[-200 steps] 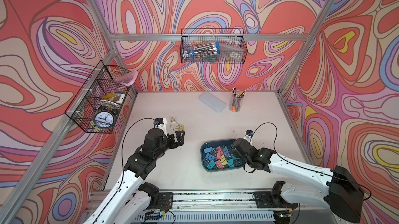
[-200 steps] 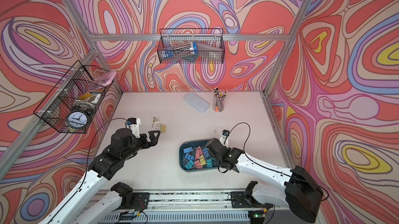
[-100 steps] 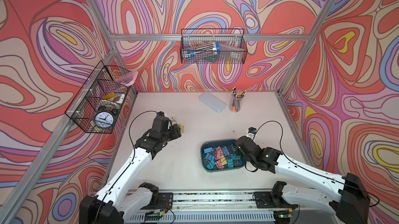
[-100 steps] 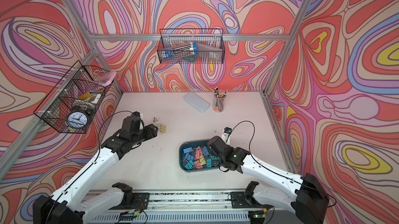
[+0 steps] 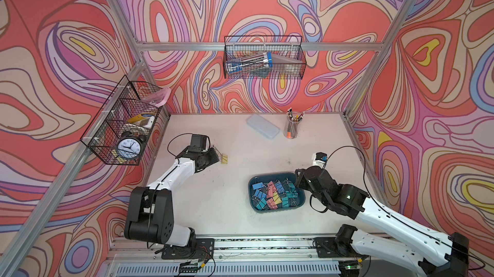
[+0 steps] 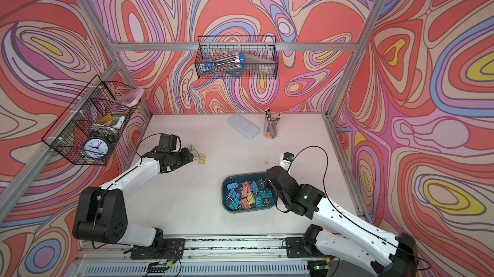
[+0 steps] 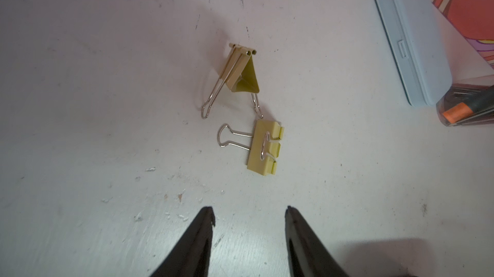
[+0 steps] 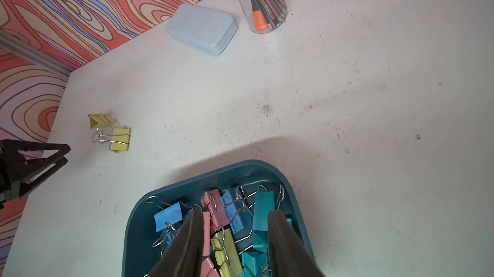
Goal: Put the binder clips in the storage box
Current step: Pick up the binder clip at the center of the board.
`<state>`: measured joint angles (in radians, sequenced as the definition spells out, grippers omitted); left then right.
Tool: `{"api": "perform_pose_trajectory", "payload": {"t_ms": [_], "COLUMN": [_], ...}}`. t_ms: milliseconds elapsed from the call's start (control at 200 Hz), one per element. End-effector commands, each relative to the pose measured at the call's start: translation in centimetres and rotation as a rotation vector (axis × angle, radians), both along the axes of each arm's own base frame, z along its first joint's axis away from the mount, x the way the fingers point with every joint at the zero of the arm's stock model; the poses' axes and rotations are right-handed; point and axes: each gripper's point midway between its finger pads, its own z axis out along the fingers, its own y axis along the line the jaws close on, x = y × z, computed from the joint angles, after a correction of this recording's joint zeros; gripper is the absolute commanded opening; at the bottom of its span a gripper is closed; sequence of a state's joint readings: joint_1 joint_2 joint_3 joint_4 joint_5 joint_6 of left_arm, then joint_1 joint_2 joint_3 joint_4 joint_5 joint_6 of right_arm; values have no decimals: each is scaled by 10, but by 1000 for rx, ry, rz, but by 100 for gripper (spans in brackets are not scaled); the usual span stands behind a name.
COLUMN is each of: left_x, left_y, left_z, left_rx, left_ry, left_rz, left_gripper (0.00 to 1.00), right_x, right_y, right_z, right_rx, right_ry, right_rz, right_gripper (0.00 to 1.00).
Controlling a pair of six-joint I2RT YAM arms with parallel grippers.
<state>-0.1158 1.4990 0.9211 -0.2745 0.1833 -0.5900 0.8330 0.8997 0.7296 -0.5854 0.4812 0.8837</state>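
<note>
By the left edge of the tabletop (image 5: pixel 227 203), drop the half-open, empty left gripper (image 7: pixel 248 210) astride the flat yellow clip (image 7: pixel 263 151), clear of its tipped neighbour (image 7: pixel 242 72), pinch the body, carry to the front-edge storage box (image 8: pixel 240 172)

Matt binder clips (image 7: pixel 263 155), shiny wire handles (image 7: pixel 264 144), smooth plastic storage box (image 8: pixel 240 174), scuffed tabletop (image 8: pixel 347 102)
</note>
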Motion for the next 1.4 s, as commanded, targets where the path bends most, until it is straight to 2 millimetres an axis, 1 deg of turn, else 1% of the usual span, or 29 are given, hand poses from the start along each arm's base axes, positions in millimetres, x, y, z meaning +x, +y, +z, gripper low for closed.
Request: {"api": "perform_pose_trajectory", "payload": {"t_ms": [0, 95, 150, 280, 436, 466, 566, 676, 731, 851, 1006, 1082, 1157, 1252, 1277, 1312, 1392], "left_x": [28, 34, 38, 43, 47, 47, 48, 46, 44, 36, 19, 7, -8, -29, -33, -45, -64], "left_y": [-18, -17, -14, -12, -9, -9, -11, -14, -15, -21, -37, -52, -69, -91, -97, -102, -119], "left_z": [17, 6, -2, -18, -31, -33, -35, -33, -29, -16, 9, 25, 44, 67, 77, 82, 100], "left_rx": [-61, -62, -58, -53, -52, -57, -71, -87, -97, -136, -240, -261, -219, -170, -168, -156, -127], "left_ry": [-98, -85, -71, -46, -32, -29, -27, -29, -37, -57, -84, -104, -124, -150, -173, -165, -203], "left_rz": [-85, -69, -57, -41, -28, -26, -30, -34, -39, -55, -79, -130, -193, -271, -289, -309, -363], "left_gripper": [45, 35, 32, 30, 29, 27, 13, 5, 0, 0, 0, 0, 0, 0, 0, 0, 0], "right_x": [1, 2, 2, 0, -5, -5, -7, -9, -9, -9, -12, -15, -19, -23, -24, -25, -26], "right_y": [0, 1, 1, 0, -5, -6, -9, -11, -12, -17, -36, -43, -48, -56, -57, -58, -60], "right_z": [8, 9, 9, 8, 10, 11, 11, 12, 14, 19, 26, 28, 28, 27, 27, 27, 26], "right_rx": [-24, -31, -33, -26, -15, -12, -7, -3, 3, 17, 23, 38, 55, 86, 95, 107, 124], "right_ry": [-9, -11, -10, 2, 2, 0, 2, 5, 1, -15, -35, -40, -45, -52, -54, -58, -60], "right_rz": [10, 15, 15, 16, 5, 3, -4, -14, -20, -49, -137, -164, -183, -216, -219, -225, -231], "right_gripper": [42, 42, 43, 42, 43, 43, 43, 43, 43, 43, 57, 60, 63, 74, 78, 82, 87]}}
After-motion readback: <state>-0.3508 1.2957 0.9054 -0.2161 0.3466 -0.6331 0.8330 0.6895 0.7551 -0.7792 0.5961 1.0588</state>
